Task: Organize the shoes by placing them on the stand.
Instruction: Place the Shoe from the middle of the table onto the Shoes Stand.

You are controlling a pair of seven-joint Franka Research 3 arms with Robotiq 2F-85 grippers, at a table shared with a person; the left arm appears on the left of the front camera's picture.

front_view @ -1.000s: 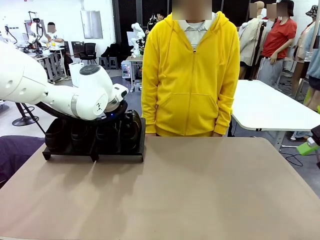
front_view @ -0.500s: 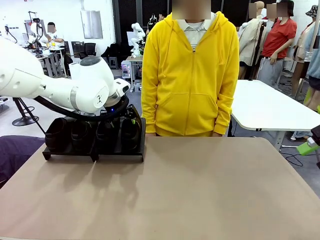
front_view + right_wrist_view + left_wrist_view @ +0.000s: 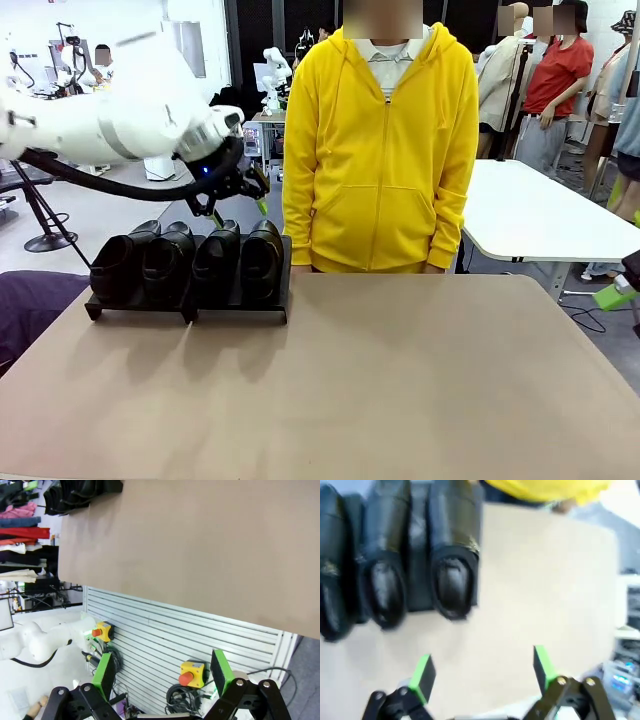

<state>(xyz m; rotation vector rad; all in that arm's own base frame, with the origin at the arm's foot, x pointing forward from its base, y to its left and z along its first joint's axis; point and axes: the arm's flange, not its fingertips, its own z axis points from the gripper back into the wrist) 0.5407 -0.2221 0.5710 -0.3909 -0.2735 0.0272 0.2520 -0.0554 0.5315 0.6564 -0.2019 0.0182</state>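
Black shoes (image 3: 190, 262): four glossy loafers sit side by side on the stand (image 3: 188, 308), toes tipped up its slope so each keeps its own slot.
Stand: at the table's (image 3: 400, 380) ten o'clock corner, just beside the person in yellow (image 3: 380, 150), who waits at twelve o'clock.
Left gripper (image 3: 238, 203): hangs above the row at the rightmost shoe's twelve o'clock, fingers spread, nothing between them; the wrist view is blurred.
Right gripper (image 3: 162, 677): off the table's right edge, fingers parked apart, empty.
Judgement: all four are racked, so the job looks finished.
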